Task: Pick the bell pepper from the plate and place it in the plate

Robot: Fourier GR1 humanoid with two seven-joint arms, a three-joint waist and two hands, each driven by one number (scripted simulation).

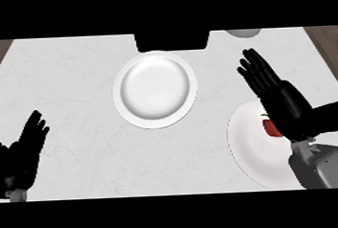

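Head view: pale marbled tabletop (pixel 71 82) with dark wood showing at both far corners, a black block (pixel 172 40) and a grey round object (pixel 243 32) at the far edge. Red pepper (pixel 270 127), only partly seen, sits on the right plate (pixel 248 151), half hidden by the right hand (pixel 277 94) held over it with fingers straight. Second plate (pixel 155 89) lies at centre; left hand (pixel 21 153) rests open at lower left.

bell pepper (pixel 270 127) mostly hidden by right hand (pixel 283 101), near plate (pixel 248 151) partly covered
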